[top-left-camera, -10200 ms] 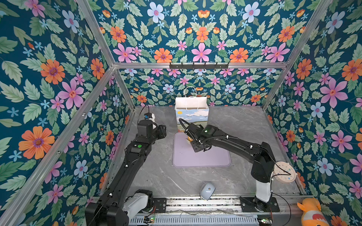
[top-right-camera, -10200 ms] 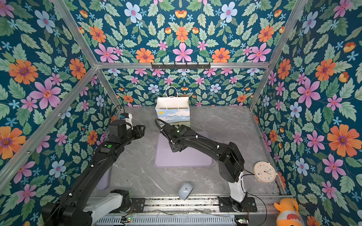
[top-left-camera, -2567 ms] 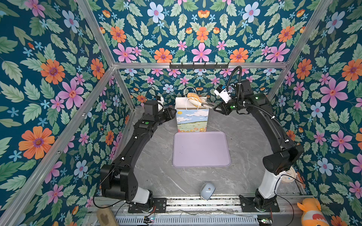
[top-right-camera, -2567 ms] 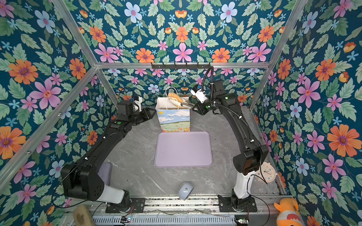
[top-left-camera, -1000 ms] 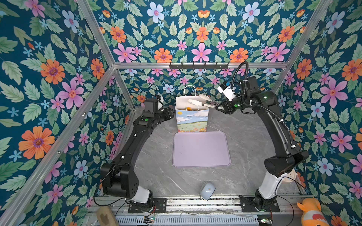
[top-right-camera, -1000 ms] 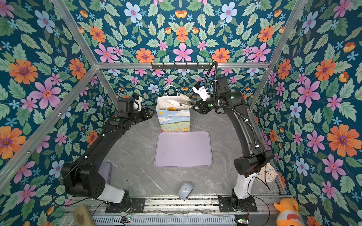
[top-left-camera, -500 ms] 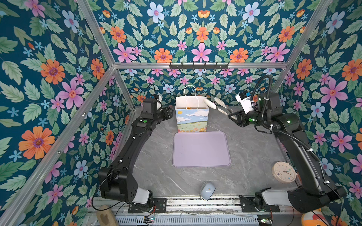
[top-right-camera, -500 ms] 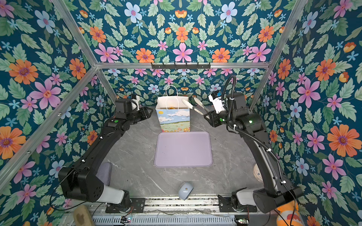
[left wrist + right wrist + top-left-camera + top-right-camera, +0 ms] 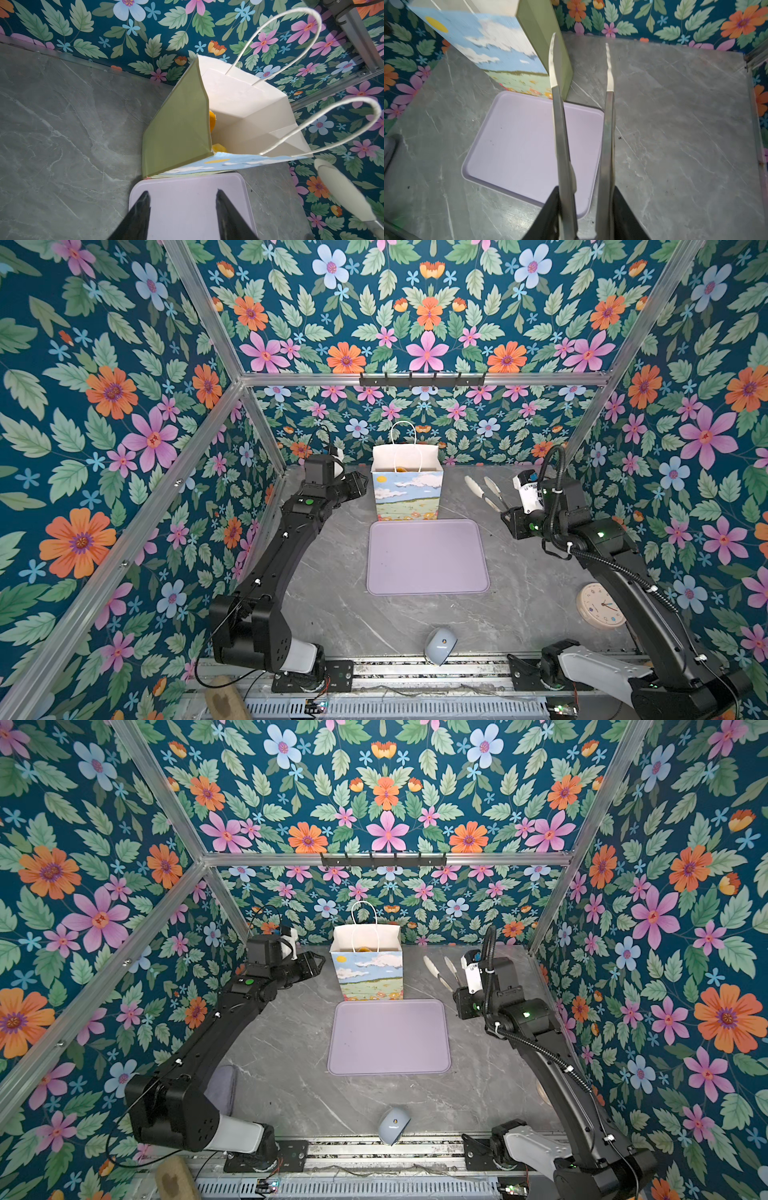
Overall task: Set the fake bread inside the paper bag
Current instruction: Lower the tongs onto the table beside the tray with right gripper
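- The left gripper hangs with its two dark fingers spread apart and nothing between them.
- Just beyond its fingertips stands the paper bag, upright, with its mouth wide and both cord handles raised. In the left wrist view a gap shows between the fingertips and the bag's green side panel.
- In a top view the left gripper sits just beside the paper bag, at its side wall.
- The fake bread lies down inside the bag, ahead of the left gripper and below the rim. One orange piece rests against the wall nearest that gripper and a yellower piece sits in the corner. How many pieces are in there cannot be counted.
- A sliver of the fake bread also shows over the rim in a top view.
- The right gripper is clamped on the tongs, its fingers pressing the two metal arms from outside. The tongs' pale tips stand apart and hold nothing.
- In a top view the right gripper is on the bag's other side, well apart from it. The tongs reach out ahead of it, their tips clear of the bag.
- The lavender tray lies flat between the two grippers and lower, its far edge right at the bag's base.
- Well behind both grippers, near the arm bases, lies a computer mouse.
- A round clock lies beside the right arm, behind its gripper.
- A tan block with a dark mark sits far behind the left gripper, past the arm's base.
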Motion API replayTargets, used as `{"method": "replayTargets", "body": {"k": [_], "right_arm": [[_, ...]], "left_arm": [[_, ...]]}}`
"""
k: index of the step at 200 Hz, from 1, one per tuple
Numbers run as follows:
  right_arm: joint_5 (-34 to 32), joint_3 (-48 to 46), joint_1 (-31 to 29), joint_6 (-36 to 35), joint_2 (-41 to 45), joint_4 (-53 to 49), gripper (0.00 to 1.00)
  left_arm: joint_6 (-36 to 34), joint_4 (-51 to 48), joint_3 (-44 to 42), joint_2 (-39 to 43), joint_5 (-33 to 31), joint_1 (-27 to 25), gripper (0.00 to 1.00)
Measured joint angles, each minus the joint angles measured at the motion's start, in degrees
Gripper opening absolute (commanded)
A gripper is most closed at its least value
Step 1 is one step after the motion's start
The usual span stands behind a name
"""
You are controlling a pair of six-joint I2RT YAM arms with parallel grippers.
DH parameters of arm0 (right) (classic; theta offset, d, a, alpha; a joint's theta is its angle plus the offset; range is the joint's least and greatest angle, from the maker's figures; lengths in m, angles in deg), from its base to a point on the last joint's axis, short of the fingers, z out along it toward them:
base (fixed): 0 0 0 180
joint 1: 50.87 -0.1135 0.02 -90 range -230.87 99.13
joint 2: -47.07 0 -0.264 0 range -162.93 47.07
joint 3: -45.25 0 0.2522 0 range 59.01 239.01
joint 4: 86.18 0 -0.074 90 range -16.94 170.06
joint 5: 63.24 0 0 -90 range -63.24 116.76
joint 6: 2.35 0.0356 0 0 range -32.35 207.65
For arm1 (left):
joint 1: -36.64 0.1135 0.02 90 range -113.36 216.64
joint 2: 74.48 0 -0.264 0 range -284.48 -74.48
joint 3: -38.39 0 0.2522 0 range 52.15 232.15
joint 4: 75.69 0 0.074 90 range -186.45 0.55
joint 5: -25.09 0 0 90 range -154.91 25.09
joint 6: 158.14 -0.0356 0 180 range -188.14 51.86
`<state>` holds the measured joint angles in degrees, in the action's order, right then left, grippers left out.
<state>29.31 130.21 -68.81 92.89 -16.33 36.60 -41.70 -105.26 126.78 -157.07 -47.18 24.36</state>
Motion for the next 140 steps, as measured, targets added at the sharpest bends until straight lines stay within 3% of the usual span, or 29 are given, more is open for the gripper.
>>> {"method": "replayTargets", "body": {"k": [50, 140], "right_arm": [[-4.83, -6.58, 0.02, 2.58, -5.25, 4.26, 0.37], [-9.44, -8.11, 3.1, 5.05, -14.4, 6.03, 0.37]], "left_arm": [[-0.02, 0.52, 0.42, -1.01, 0.0, 0.26, 0.52], [-0.52, 0.79, -0.83, -0.74, 0.22, 0.55, 0.52]]}}
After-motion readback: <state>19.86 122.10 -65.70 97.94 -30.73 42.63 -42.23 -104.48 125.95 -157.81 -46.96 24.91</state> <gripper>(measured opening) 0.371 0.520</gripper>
